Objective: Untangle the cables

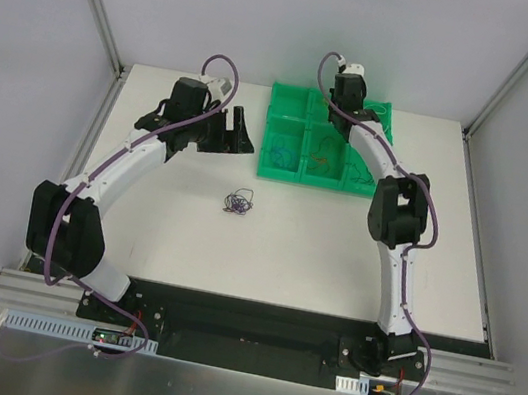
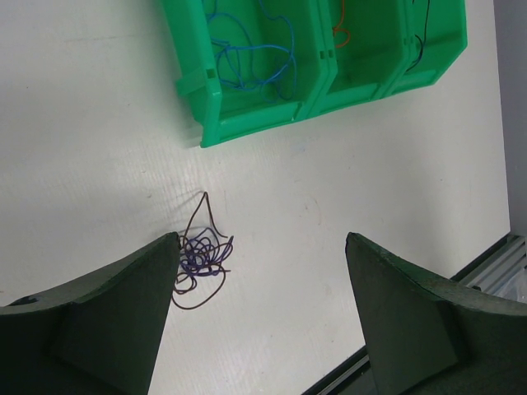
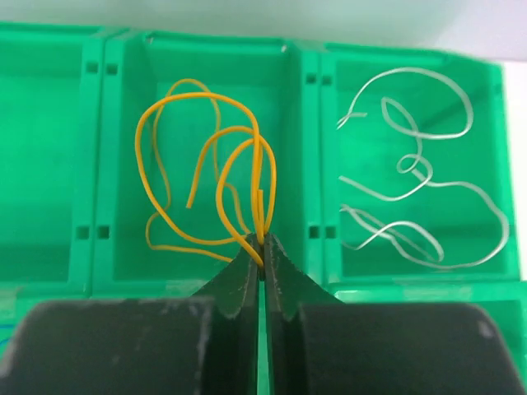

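A small knot of purple and dark brown cables (image 1: pixel 237 200) lies on the white table; in the left wrist view the knot (image 2: pixel 200 257) sits just beside my left finger. My left gripper (image 2: pixel 262 247) is open and empty, held above the table near the green bins (image 1: pixel 284 170). My right gripper (image 3: pixel 263 241) is shut on yellow cables (image 3: pixel 206 156) and holds them over a back bin compartment. White cables (image 3: pixel 412 193) lie in the compartment to the right. Blue cables (image 2: pixel 247 58) and an orange cable (image 2: pixel 340 34) lie in front compartments.
The green bin tray (image 1: pixel 367 189) stands at the back middle of the table, divided into several compartments. Metal frame posts rise at the table's back corners. A black rail runs along the near edge (image 1: pixel 253 323).
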Controlling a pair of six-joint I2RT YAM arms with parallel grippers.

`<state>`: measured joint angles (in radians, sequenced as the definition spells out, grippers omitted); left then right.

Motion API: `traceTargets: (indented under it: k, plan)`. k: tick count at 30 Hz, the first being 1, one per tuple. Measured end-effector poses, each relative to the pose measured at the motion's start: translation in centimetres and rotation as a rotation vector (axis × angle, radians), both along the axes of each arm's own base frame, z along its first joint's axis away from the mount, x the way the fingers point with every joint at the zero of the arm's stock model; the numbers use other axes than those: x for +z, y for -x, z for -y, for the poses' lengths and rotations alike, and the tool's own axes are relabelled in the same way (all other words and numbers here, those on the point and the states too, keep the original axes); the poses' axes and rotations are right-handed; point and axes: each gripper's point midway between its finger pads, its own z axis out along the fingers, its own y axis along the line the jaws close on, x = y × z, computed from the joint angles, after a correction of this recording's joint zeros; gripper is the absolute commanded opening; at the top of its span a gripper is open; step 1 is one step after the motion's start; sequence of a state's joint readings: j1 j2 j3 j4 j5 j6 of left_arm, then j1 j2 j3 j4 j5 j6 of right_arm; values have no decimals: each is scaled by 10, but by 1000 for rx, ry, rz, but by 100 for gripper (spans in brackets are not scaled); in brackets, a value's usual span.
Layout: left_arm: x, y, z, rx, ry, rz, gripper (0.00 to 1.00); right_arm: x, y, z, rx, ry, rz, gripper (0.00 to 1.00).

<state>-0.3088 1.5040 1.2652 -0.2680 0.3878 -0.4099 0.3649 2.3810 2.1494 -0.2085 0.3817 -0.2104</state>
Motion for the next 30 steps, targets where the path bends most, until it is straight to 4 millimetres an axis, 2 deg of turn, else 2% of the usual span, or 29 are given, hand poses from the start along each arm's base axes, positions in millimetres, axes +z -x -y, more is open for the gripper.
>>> traceTargets:
  k: [3,8,11,17,20,21,23,26,28,30]
  plan:
    - [-3,-1,1,-1,0,-7,81,-11,10,-9,24,-53,-58,5]
    - [-5,-1,1,-1,-2,-14,80,-20,17,-12,21,-107,-107,35]
    - [-5,-1,1,-1,-1,-14,81,-21,18,-10,14,-119,-122,46]
    - [-5,-1,1,-1,-2,-14,80,-8,25,-5,10,-117,-146,58]
    - [-5,-1,1,-2,0,-14,81,11,39,-3,15,-118,-163,63]
    - [-5,-1,1,-3,0,-14,80,24,52,-2,22,-119,-163,64]
    - [-5,-1,1,-4,1,-15,80,38,68,-4,33,-123,-160,65]
    - [-5,0,2,-6,4,-15,80,61,118,-12,79,-150,-168,66]
    - [-4,0,3,-9,10,-19,81,67,151,-26,129,-190,-170,67]
    - [-4,1,4,-10,15,-22,81,61,187,-49,202,-253,-192,67]
